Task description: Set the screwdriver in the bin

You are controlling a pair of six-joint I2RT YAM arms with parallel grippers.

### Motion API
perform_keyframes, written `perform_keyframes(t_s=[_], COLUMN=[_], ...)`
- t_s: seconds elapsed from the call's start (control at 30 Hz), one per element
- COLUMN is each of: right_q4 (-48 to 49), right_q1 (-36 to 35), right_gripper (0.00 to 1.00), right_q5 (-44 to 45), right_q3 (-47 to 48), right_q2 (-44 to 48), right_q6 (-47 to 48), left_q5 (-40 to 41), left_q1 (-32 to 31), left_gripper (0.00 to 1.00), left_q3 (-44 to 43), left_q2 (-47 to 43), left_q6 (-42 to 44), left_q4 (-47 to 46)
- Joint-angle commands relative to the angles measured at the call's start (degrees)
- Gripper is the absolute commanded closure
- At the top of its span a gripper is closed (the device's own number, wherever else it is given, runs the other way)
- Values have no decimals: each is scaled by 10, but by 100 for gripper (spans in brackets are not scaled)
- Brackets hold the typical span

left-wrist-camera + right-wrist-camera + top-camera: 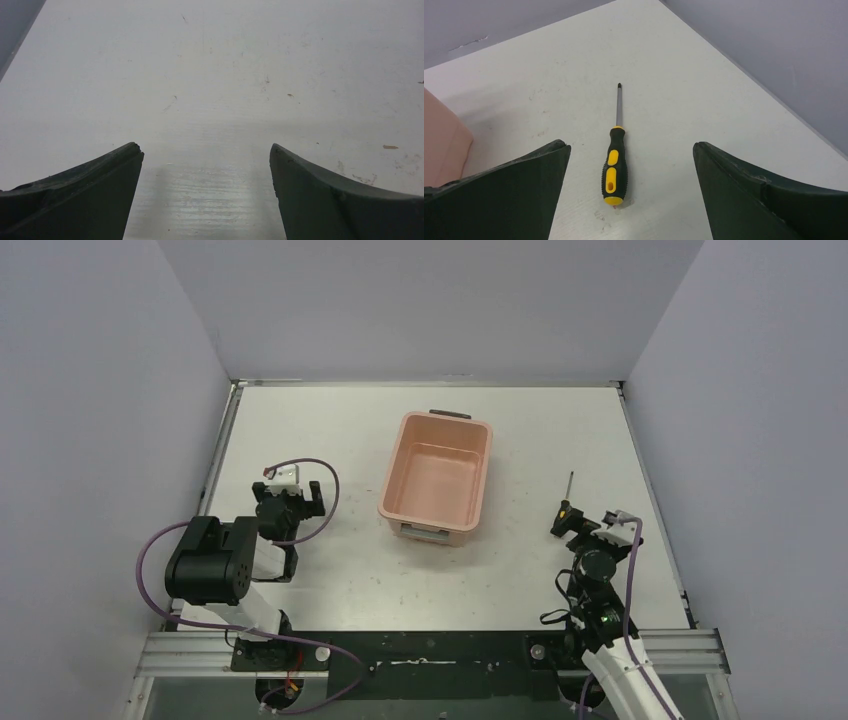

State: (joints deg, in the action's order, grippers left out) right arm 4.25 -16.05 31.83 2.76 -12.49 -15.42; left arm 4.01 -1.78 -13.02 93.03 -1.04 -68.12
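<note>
The screwdriver (614,164), black handle with yellow accents and a thin metal shaft, lies flat on the white table with its tip pointing away. In the top view the screwdriver (566,505) lies right of the bin. My right gripper (630,150) is open, its jaws wide on either side of the handle, not touching it; it shows in the top view (585,527) just behind the handle end. The salmon-pink bin (481,476) stands empty at the table's middle, dark handle at its far end. My left gripper (206,152) is open and empty over bare table, left of the bin (290,502).
Grey walls enclose the table on three sides. In the right wrist view the bin's pink wall (441,140) shows at the left edge and the right wall (774,50) runs well to the right of the screwdriver. Cables loop round both arms.
</note>
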Motion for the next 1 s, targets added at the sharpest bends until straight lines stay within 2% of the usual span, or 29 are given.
perform_keyframes(t_s=[0.0,0.13,0.23,0.43,0.5,0.63,0.8,0.9,0.97], right_q4=[33,9,-34,-283,-319,-335,-312,-275,-263], right_q1=[0,1,1,14,30,92,139,154,157], right_gripper=[0,0,0,0,0,0,2,11,20], right_q5=[0,-21,-36,-29,-63,-169,-215,-271,-289], right_q3=[36,101,184,448,497,550,541,504,485], right_q2=[-17,-82,-177,-471,-555,-672,-749,-772,-789], right_q6=[-9,-43,-52,-83,-62,-52,-64,-68,-69], left_q5=[-7,-7,-6,-6,-6,-6,-6,-5,-6], left_q1=[0,0,0,0,0,0,0,0,0], left_gripper=[3,3,3,3,3,3,3,3,3], left_q3=[-10,-10,-10,-10,-10,-10,-10,-10,-10], left_q2=[-5,-5,-5,-5,-5,-5,-5,-4,-5], left_q6=[-2,-3,-2,-2,-2,-2,-2,-3,-3], left_q4=[-26,-26,-25,-24,-24,-24,-25,-25,-25])
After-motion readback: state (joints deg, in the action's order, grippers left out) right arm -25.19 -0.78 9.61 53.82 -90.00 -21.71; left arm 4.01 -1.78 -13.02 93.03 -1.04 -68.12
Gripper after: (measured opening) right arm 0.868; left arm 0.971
